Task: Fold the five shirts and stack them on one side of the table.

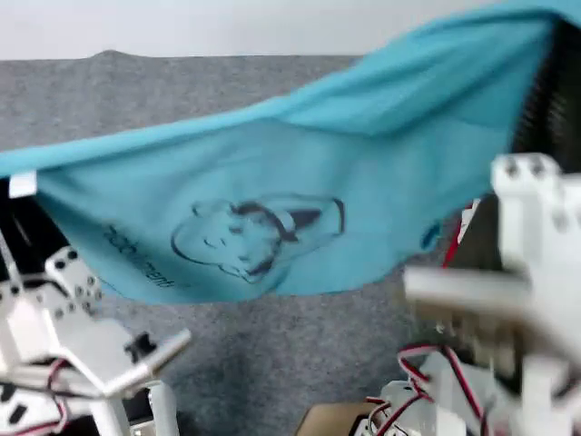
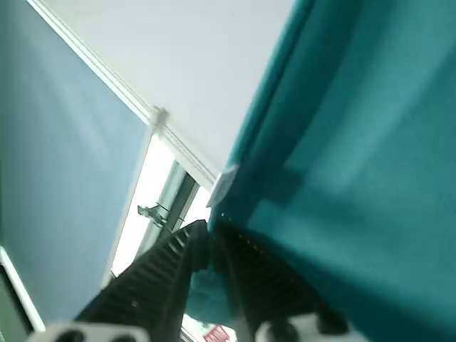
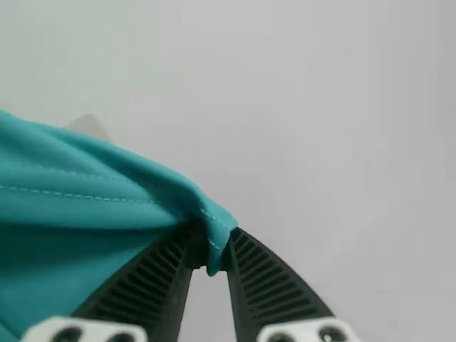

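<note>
Aloft, we held the teal shirt stretched from the left edge to the upper right of the frame, above the grey table. Our left gripper and right gripper each pinched its edge tightly.

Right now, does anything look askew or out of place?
The teal shirt hangs slanted above the table: the end in the right claw sits higher than the end in the left claw. Both claws are shut on it.
</note>
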{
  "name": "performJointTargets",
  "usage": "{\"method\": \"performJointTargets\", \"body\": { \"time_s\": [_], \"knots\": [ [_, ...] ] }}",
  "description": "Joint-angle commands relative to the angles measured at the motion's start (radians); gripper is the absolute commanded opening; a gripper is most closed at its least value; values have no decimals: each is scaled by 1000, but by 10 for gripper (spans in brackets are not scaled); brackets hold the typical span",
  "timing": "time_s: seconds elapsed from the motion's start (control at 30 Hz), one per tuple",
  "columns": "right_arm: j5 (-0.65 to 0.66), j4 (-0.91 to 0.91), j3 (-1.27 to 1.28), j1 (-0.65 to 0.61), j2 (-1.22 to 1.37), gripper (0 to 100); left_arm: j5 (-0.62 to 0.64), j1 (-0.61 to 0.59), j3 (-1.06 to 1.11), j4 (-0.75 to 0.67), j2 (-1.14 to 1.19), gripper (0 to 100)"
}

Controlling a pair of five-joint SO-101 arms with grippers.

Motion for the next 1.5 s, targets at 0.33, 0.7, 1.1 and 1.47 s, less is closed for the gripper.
{"method": "performJointTargets", "body": {
  "time_s": [0.33,0.7,1.1,1.47],
  "knots": [
    [18,67,6,223,-133,12,-6,-48,22,-9,-164,5],
    [48,277,439,54,-61,12,-8,-51,358,-14,-163,5],
    [-115,53,951,-70,73,12,-8,15,740,-118,-161,5],
    [-405,25,1053,-234,291,14,-8,-153,739,61,-161,5]
  ]
}}
